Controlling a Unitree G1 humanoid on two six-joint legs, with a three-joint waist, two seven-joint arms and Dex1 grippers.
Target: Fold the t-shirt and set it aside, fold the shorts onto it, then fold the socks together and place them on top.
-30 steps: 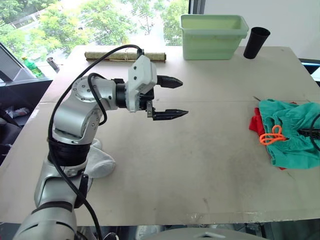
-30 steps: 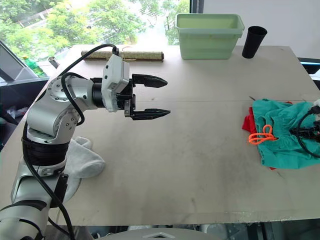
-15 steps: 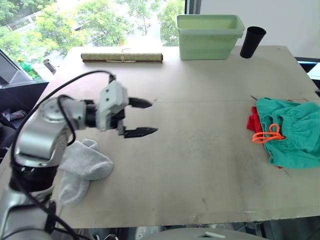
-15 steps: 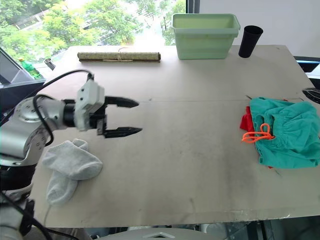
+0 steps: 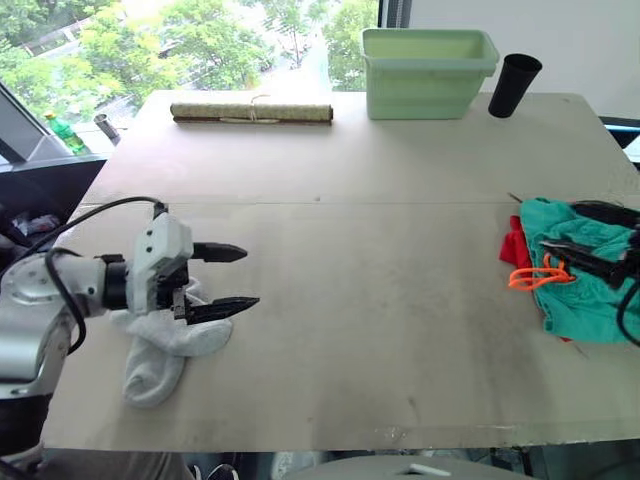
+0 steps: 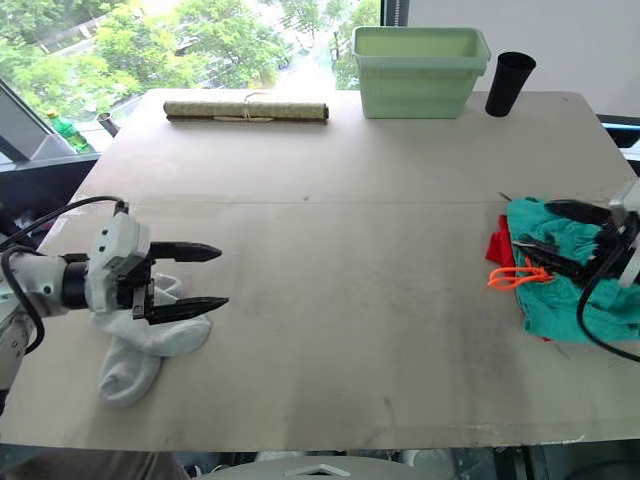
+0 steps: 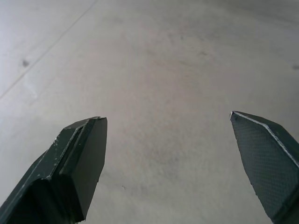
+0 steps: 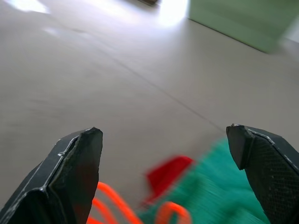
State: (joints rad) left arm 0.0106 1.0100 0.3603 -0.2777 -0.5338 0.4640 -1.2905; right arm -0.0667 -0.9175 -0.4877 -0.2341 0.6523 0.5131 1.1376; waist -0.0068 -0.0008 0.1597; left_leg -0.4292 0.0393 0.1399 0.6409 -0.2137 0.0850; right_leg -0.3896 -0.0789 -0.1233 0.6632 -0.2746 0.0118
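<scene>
Two grippers have shifted in the last second: our left gripper [image 5: 222, 280] has dropped from mid-table height to the near left, where it now hovers just over the socks [image 5: 165, 345] with its fingers spread and nothing between them, and our right gripper [image 5: 583, 240] has come in from the right edge, also spread and empty, over the shorts [image 5: 590, 285]. The shorts lie on the t-shirt [image 5: 513, 248] at the right of the table [image 5: 380, 250], red peeking out beneath. We judge both garments folded and stacked, so pairing the socks is what remains.
</scene>
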